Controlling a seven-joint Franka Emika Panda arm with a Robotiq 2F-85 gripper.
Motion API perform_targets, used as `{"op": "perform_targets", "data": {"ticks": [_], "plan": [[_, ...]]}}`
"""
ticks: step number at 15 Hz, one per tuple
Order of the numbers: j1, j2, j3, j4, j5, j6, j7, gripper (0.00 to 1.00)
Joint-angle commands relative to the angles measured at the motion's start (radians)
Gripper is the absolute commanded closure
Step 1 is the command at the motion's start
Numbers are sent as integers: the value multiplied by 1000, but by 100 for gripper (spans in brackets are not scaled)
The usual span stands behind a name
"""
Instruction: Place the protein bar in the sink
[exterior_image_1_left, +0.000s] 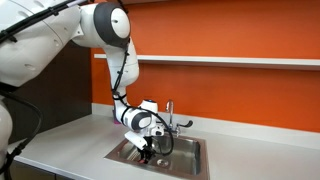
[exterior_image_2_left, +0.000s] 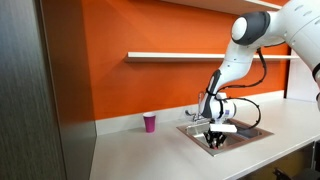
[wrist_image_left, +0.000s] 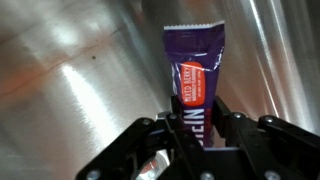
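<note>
In the wrist view the protein bar (wrist_image_left: 194, 70), a dark purple wrapper with an orange label, sticks out from between my gripper's black fingers (wrist_image_left: 196, 125), which are shut on its lower end. Behind it is the shiny steel floor of the sink (wrist_image_left: 70, 80). In both exterior views my gripper (exterior_image_1_left: 148, 152) (exterior_image_2_left: 215, 141) hangs down inside the sink basin (exterior_image_1_left: 188, 168) (exterior_image_2_left: 250, 133), below the rim and in front of the chrome faucet (exterior_image_1_left: 170, 115). The bar is too small to make out in the exterior views.
A small pink cup (exterior_image_2_left: 150, 122) stands on the grey counter (exterior_image_2_left: 140, 150) to the side of the sink. An orange wall with a white shelf (exterior_image_2_left: 170, 56) is behind. A dark panel (exterior_image_2_left: 40, 90) stands at the counter's end.
</note>
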Motion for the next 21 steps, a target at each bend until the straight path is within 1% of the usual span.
{"op": "perform_targets", "data": {"ticks": [1, 17, 19, 20, 21], "plan": [[-10, 12, 10, 14, -5, 0, 7, 90], [-6, 37, 4, 23, -9, -5, 12, 90], [-3, 35, 1, 21, -9, -4, 16, 39], [-3, 34, 2, 21, -9, -4, 16, 38], [-1, 29, 0, 19, -9, -4, 18, 34]]}}
